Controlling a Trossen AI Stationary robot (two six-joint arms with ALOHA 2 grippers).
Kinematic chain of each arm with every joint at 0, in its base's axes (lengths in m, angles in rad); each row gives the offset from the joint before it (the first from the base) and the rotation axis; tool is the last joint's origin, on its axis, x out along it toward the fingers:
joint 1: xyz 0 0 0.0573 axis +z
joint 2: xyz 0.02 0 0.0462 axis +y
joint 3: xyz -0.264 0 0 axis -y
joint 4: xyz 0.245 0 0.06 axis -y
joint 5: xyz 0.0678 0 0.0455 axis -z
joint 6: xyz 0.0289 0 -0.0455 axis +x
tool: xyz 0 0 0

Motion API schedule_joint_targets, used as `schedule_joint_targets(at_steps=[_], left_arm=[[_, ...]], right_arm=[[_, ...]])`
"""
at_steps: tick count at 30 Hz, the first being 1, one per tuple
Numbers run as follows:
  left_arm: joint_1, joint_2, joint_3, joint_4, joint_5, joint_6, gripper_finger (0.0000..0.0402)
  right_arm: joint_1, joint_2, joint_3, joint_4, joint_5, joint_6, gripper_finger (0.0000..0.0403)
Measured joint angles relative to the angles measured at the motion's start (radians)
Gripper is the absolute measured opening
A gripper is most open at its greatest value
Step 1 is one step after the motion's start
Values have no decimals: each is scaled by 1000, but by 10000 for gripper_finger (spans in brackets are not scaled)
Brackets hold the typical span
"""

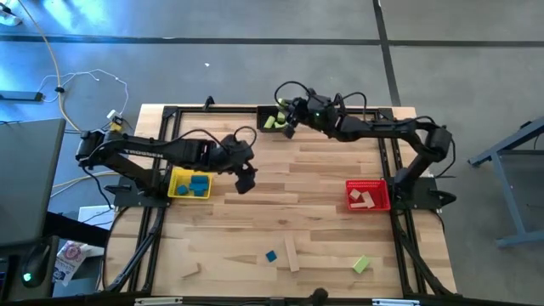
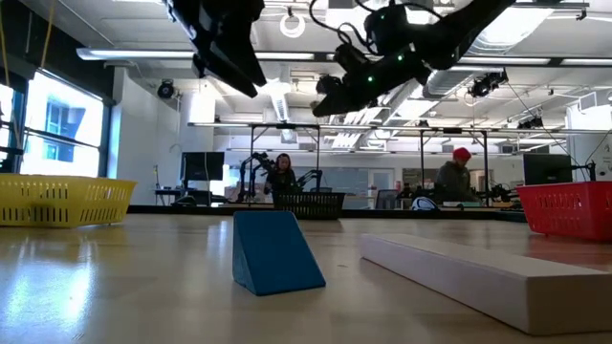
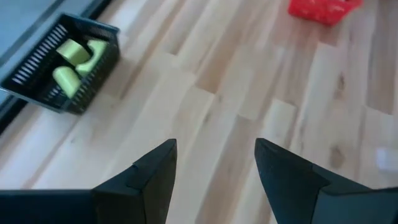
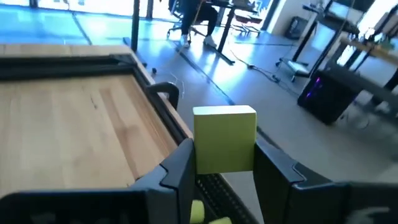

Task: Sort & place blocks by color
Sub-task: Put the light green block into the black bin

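While I watched from my remote station, this is what the cameras gave me:

Table: I saw a light wood plank table framed by black rails, with grey floor around it.
Landmark: I took the black bin at the table's far edge as my reference; it already held lime green blocks.
Other bins: from the black bin, the yellow bin sat nearer me and toward the left arm's side, with blue blocks in it; the red bin sat nearer me toward the right arm's side, with plain wood blocks inside.
Loose blocks: well away from the black bin, along the near edge, lay a blue wedge, a long wood bar and a green block.
Room: beyond the table I saw two seated people and workbenches.
Right gripper: it hung over the black bin, fingers clamped on a lime green cube.
Left gripper: it hovered above bare planks, between the black bin and the yellow bin, fingers apart and holding nothing.
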Motion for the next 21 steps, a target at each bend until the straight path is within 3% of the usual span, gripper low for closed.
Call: schedule_joint_targets(at_steps=[10, 21], left_arm=[[-104, 0, 0, -229, 0, -95, 204], [-250, 0, -1, -424, -3, -263, 204]], right_arm=[[-57, 122, 0, 51, -6, 227, 108], [-66, 221, -1, 48, -12, 303, 108]])
